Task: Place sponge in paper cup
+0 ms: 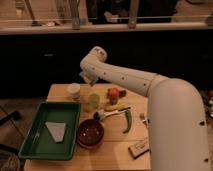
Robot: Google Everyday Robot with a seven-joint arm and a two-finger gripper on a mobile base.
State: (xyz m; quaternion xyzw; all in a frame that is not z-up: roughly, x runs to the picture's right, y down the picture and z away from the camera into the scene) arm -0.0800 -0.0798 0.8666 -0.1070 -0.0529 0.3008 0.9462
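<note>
The white paper cup [74, 90] stands at the far left corner of the wooden table [112, 155]. My gripper [86, 78] hangs at the end of the white arm [125, 77], just above and to the right of the paper cup, beside the translucent yellow-green cup [94, 100]. I do not see the blue sponge anywhere on the table. It may be hidden at the gripper.
A green tray [30, 145] with a grey cloth [56, 131] sits front left. A red bowl [90, 133], a brush [111, 112], a green pepper [127, 120], an orange-red fruit [115, 93] and a tan-and-black block [138, 148] lie on the table.
</note>
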